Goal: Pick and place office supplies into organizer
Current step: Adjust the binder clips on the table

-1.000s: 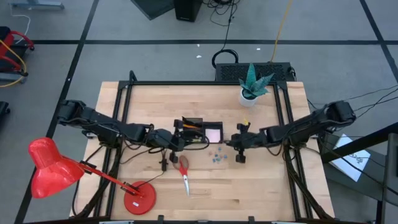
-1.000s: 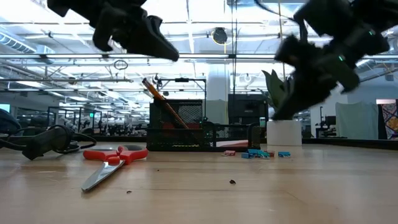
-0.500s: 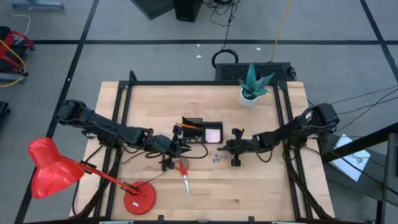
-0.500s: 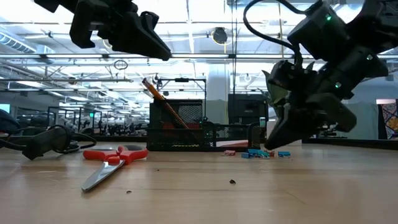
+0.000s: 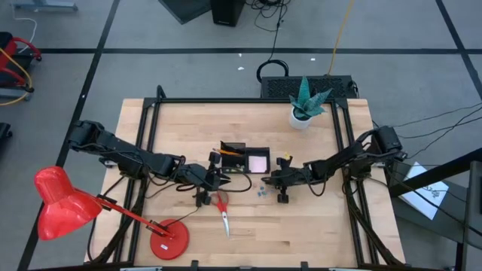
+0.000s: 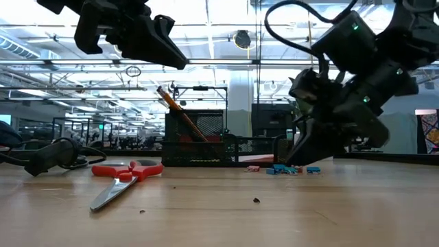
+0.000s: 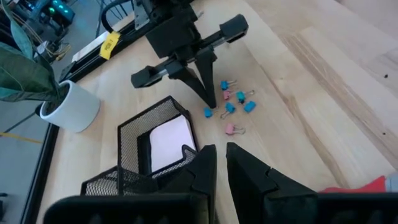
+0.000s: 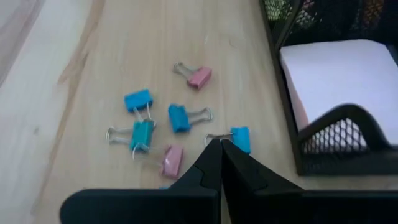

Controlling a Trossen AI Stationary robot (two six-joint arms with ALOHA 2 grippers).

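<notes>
The right gripper (image 8: pixel 219 144) is clenched tight with nothing between its fingers, its tips down among the binder clips (image 8: pixel 179 118) that lie scattered on the table just beside the organizer (image 5: pixel 245 159), on the side of its lower flat compartment. The nearest of them, a blue clip (image 8: pixel 240 139), sits right at the closed tips, close to the organizer's mesh wall.

These clips are likely light, stiff and springy, with smooth painted bodies and thin wire loops that could skid or flip under a glancing touch. The safest hold is probably across the flat body of one clip, fingers spread first and lowered on both sides; pinching a wire loop looks less secure. With the jaws closed as they are, the gripper would need to open before any pick.

The left gripper (image 7: pixel 221 155) hovers above the organizer with its fingers nearly closed and a narrow gap showing; nothing is seen held. The red-handled scissors (image 5: pixel 223 208) lie on the table in front of the organizer.

The right wrist view separates each clip by colour, blue and pink, and shows the white pad in the flat compartment. The high view reduces the clips to specks but shows both arms flanking the organizer. The low view shows the orange pencils (image 6: pixel 180 113) leaning out of the taller compartment.
</notes>
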